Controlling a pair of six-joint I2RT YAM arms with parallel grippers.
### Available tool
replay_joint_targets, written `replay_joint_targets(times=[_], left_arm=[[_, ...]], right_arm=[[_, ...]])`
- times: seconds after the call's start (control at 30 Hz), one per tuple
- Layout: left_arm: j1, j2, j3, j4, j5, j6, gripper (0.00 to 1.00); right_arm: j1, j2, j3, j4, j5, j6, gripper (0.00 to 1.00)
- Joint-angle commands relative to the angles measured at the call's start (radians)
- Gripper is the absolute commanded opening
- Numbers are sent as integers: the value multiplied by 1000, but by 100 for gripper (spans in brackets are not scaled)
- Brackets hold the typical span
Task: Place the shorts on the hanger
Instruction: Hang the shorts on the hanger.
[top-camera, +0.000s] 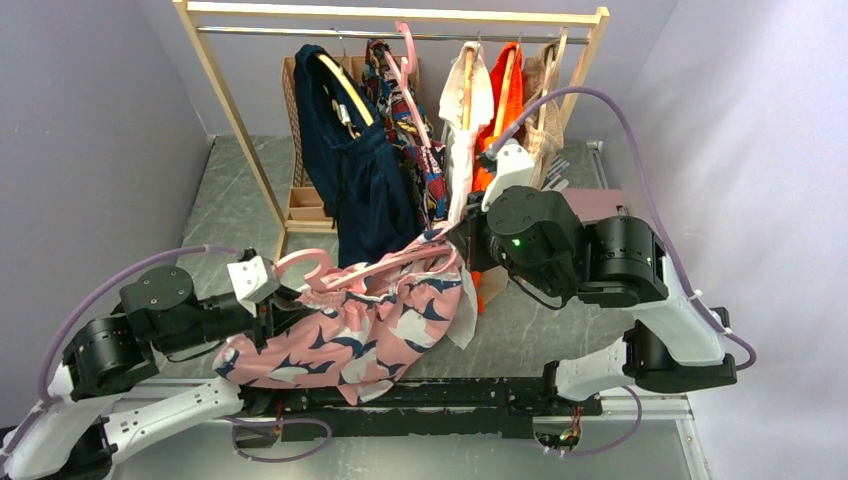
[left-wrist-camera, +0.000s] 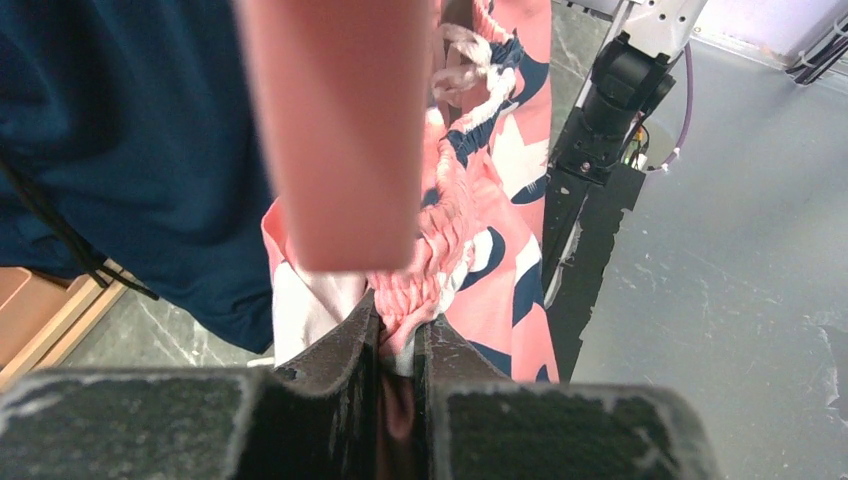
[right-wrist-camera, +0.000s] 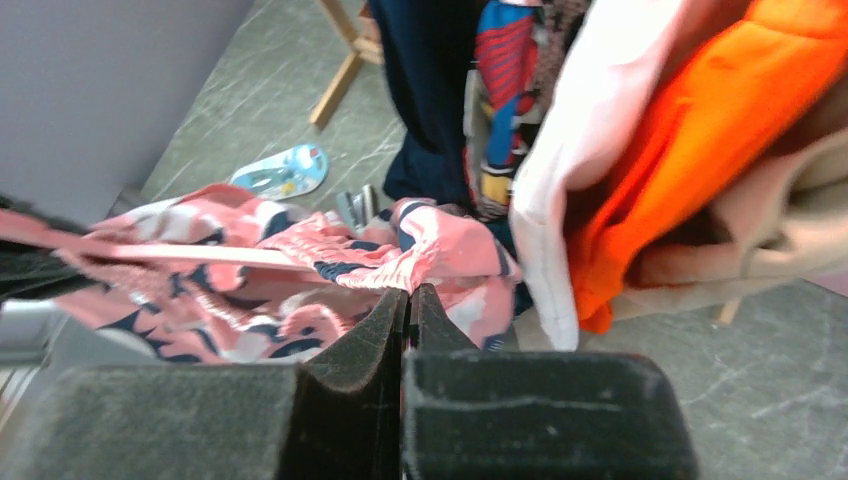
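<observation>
Grey marbled table (top-camera: 560, 330), pale lilac walls (top-camera: 90, 120) closing in on three sides, and at the far end stands the wooden rack (top-camera: 232, 120), our marker for everything here. On the rack's rail hang a navy garment (top-camera: 350, 180), a white one (top-camera: 462, 130) and an orange one (top-camera: 510, 90). A wooden box (top-camera: 305, 200) sits at the rack's left foot.

And here are the shorts (top-camera: 350, 335), just in front of the rack, on the near side of it, lifted and stretched between the two arms! The gathered waistband runs along the top and the pink legs sag down to the table, toward the near edge. The hanger (left-wrist-camera: 340, 130) is up there with them, in front of the rack's left half. Its long axis lies left to right, roughly parallel to the rack's rail and a touch higher at the right end. The hook points left, away from the rack's middle (in the left wrist view it is only a blurred pink bar, very close to the lens).

The left gripper (left-wrist-camera: 398, 325), in front of the rack's left foot, has its fingers clamped on the bunched waistband. The right gripper (right-wrist-camera: 407, 297), in front of the rack's middle below the white garment, has its fingers pressed together on the shorts' other end.
</observation>
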Motion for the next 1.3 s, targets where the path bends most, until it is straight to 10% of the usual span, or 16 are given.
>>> replay_joint_targets(times=[0.0,0.47,0.6,0.77,1.27], left_arm=[[5,42,-21,103,39,-6,7],[5,9,-138,348,95,-77,7],[5,-39,-144,356,85,-88,7],[5,-98,-131,353,47,-98,7],[5,-188,-69,375,-87,-151,7]], right_arm=[[-4,42,62,70,-208,-66,0],[-4,148,-37,407,-623,-97,0],[-4,140,48,431,-701,-149,41],[-4,19,50,452,-659,-203,66],[-4,-319,-398,534,-365,-159,69]])
